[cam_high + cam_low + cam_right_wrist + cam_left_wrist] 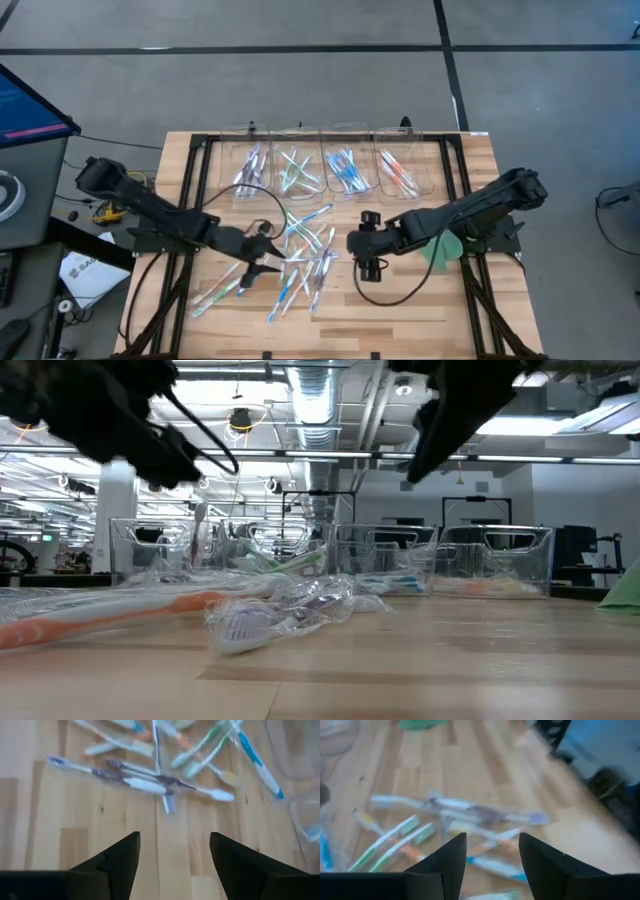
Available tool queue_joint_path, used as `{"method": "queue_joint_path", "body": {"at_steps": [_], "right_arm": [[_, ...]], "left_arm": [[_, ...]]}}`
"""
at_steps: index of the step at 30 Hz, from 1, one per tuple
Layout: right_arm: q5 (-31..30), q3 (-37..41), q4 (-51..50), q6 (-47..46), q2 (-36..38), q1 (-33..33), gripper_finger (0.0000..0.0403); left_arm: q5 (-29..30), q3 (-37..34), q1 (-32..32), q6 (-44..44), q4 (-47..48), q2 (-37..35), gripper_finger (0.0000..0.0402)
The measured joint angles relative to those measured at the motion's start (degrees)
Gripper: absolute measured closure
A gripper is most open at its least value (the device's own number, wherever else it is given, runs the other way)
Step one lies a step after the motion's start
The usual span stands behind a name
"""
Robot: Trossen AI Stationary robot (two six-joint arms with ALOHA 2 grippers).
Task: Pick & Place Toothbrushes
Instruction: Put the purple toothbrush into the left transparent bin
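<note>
Toothbrushes (300, 262) scattered centre frame, high view. Light, stiff, slippery; judged best pinched mid-handle. Left gripper (268, 258) released, empty, above pile's left edge. Right gripper (368, 243) released, empty, just right of pile.

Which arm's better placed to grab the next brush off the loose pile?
Left, probably. The left gripper sits over the pile of toothbrushes, jaws open with brushes right ahead. The right gripper hangs beside the pile over bare table, jaws open.
</note>
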State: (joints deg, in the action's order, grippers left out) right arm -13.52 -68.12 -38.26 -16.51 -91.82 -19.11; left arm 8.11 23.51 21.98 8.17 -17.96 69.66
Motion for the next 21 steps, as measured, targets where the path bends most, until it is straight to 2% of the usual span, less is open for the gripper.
{"method": "queue_joint_path", "body": {"at_steps": [3,6,12,21], "right_arm": [[0.1,0.23,-0.69,0.02,-0.16,0.0,0.0168],[0.14,0.15,-0.94,0.02,-0.2,-0.06,0.0168],[0.13,0.16,-0.59,0.02,-0.25,-0.04,0.0168],[0.15,0.16,0.13,0.02,-0.25,-0.04,0.0168]], "left_arm": [[1.02,-0.02,-0.96,-0.65,-2.44,5.27,0.0224],[-0.39,0.02,-1.81,-0.33,-4.42,8.96,0.0225],[-2.08,0.0,-1.75,0.12,-5.08,13.45,0.0224],[-0.3,0.0,-1.77,0.02,-5.82,17.05,0.0224]]}}
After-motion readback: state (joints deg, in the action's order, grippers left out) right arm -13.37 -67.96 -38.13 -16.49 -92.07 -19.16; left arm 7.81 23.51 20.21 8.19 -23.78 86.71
